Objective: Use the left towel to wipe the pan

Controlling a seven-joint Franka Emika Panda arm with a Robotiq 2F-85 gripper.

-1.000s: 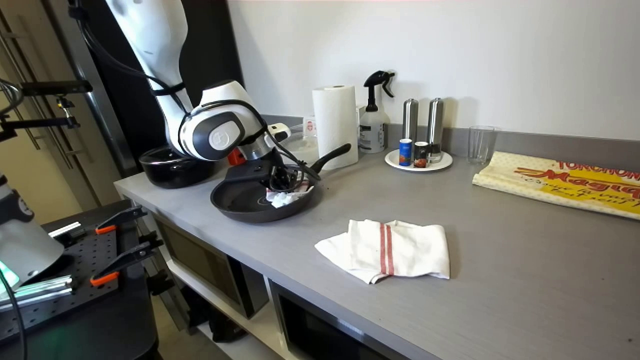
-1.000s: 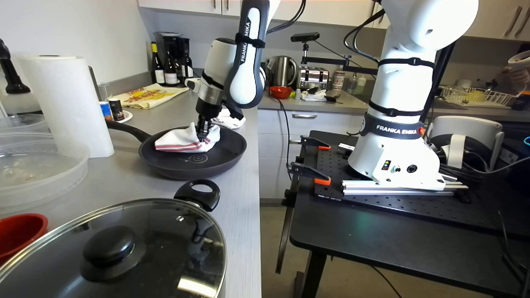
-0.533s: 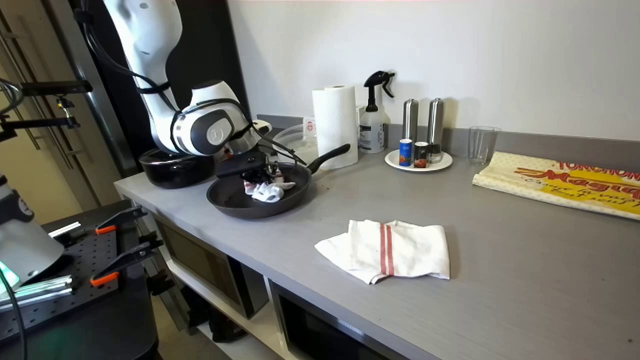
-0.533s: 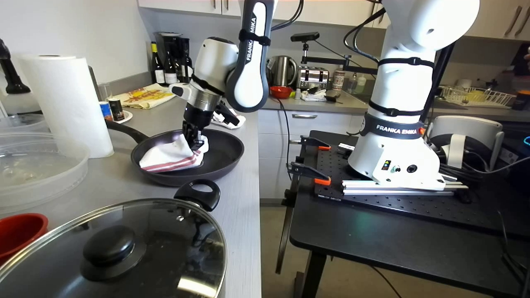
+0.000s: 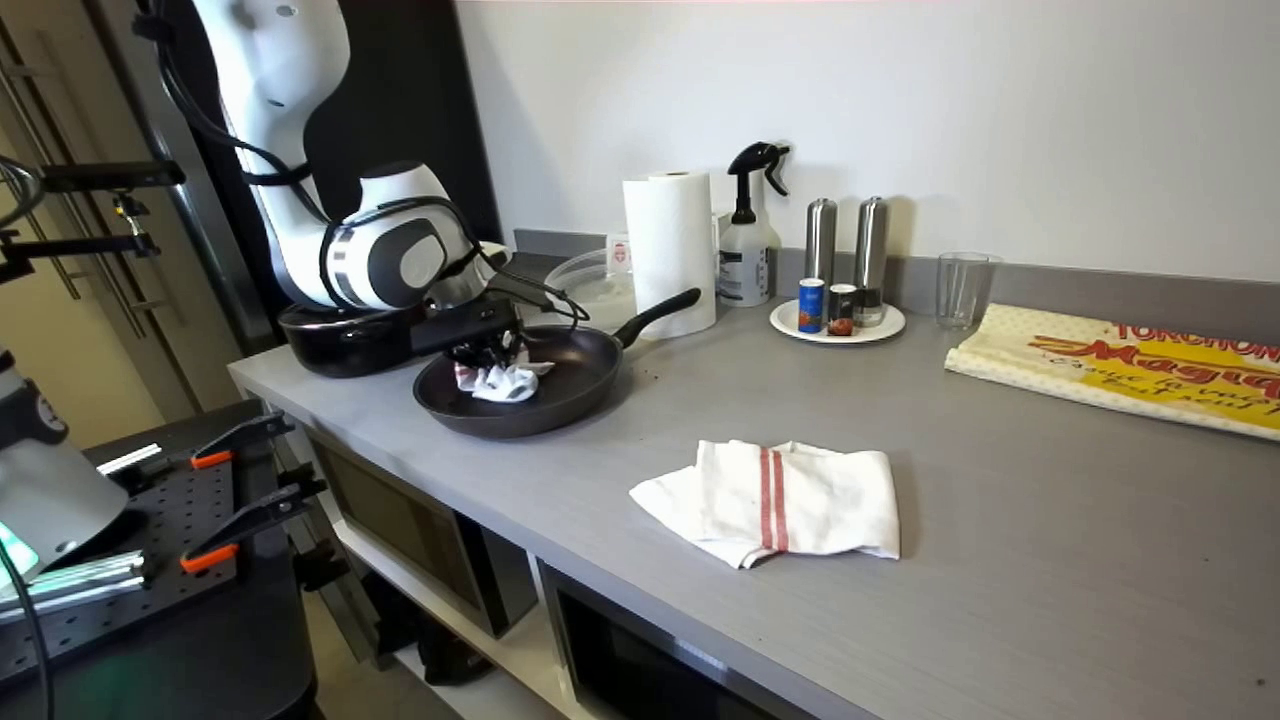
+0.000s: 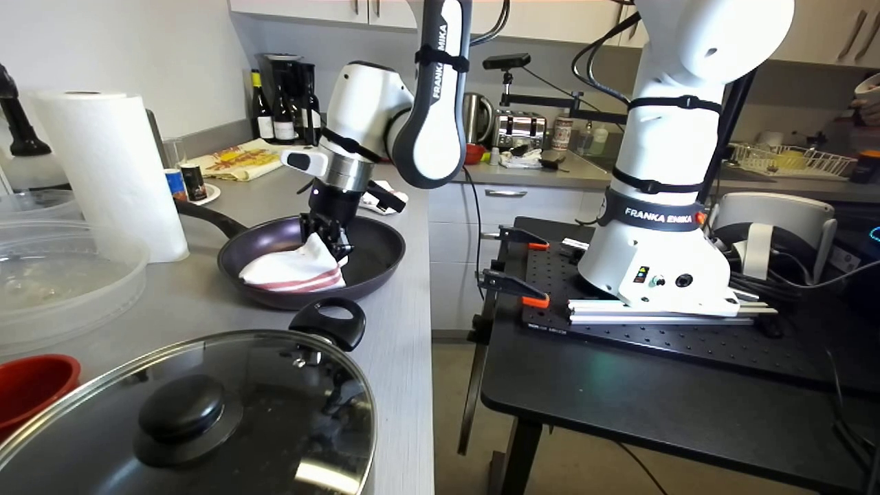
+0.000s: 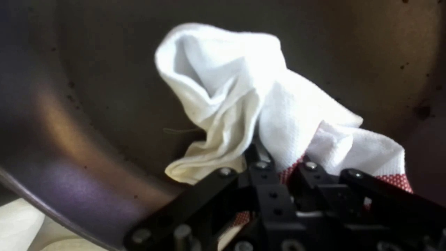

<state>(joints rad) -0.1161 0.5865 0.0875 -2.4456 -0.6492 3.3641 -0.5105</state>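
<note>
The pan (image 5: 575,385), dark with a long black handle, rests on the counter in both exterior views. Inside it lies the left towel (image 6: 292,268), a bunched white cloth with red stripes. My gripper (image 7: 284,153) is closed on this towel, its folds spilling past the fingers in the wrist view; the fingertips are buried in cloth. In an exterior view the gripper (image 6: 333,240) reaches down into the pan at a tilt, over the pan's pot side. Small dark specks dot the pan's surface (image 7: 115,45) around the towel.
A black pot (image 5: 350,345) with a glass lid (image 6: 275,385) stands close beside the pan. Behind are a paper towel roll (image 5: 670,255) and a clear plastic tub (image 6: 69,282). A flat striped towel (image 5: 820,500) lies near the counter's front edge.
The gripper has dragged the towel across the pan toward the pot side, away from the handle. The pan itself slid slightly toward the pot early on, then stayed put.
</note>
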